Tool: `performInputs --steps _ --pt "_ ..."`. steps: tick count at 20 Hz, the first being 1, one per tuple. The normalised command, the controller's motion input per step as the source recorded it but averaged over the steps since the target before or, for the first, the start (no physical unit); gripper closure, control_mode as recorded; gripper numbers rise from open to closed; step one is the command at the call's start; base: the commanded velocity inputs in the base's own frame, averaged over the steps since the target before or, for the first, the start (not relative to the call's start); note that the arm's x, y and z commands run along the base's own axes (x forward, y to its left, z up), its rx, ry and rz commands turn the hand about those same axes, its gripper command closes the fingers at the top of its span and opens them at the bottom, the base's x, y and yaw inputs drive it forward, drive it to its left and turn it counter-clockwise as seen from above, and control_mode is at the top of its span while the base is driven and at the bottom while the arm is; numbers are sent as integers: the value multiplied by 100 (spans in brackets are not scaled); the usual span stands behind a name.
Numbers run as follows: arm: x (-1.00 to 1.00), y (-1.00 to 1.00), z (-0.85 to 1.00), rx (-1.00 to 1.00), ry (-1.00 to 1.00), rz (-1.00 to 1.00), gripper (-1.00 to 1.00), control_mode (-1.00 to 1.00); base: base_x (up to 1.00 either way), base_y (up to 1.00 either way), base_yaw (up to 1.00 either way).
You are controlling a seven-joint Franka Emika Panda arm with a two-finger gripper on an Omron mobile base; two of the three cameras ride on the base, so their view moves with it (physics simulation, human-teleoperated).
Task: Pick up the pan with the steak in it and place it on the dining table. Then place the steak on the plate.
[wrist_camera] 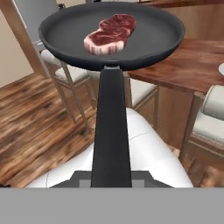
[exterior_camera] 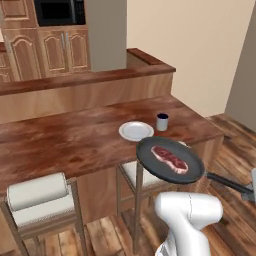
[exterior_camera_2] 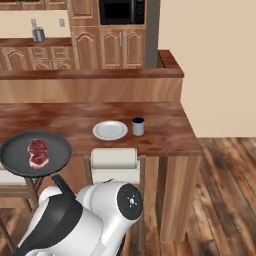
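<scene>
The dark pan (exterior_camera: 150, 152) hangs level in the air at the near edge of the dining table (exterior_camera: 65, 140), in front of the white plate (exterior_camera: 136, 131). The red steak (exterior_camera: 170, 159) lies flat in the pan. My gripper (exterior_camera: 252, 189) is shut on the end of the pan's long black handle (exterior_camera: 227, 181). In the hand view the handle (wrist_camera: 111, 127) runs from my gripper (wrist_camera: 111, 178) up to the pan (wrist_camera: 65, 33), with the steak (wrist_camera: 109, 34) in its middle. From the right base view the pan (exterior_camera_2: 57, 147) and steak (exterior_camera_2: 38, 153) sit left of the plate (exterior_camera_2: 110, 130).
A small light grey cup (exterior_camera: 162, 121) stands just right of the plate. Padded stools (exterior_camera: 37, 197) are tucked along the table's near side, one (exterior_camera_2: 114, 159) below the plate. A raised wooden ledge (exterior_camera: 85, 80) runs along the table's far side. Wooden floor lies to the right.
</scene>
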Motion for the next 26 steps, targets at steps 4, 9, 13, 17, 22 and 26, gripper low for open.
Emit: performInputs --steps 4,9,13,17,22,26 --pt "0 0 0 0 0 0 100 100 82 39 -8" --pt "0 0 0 0 0 0 100 100 49 36 -7" --pt "1 5 0 0 -1 -1 100 -100 5 7 -2" --pt "14 26 0 0 -2 -2 100 -100 0 0 0" --pt "22 56 -6 0 -1 -9 100 -100 0 0 0" --pt "16 69 -7 -2 0 -14 100 -100 0 0 0"
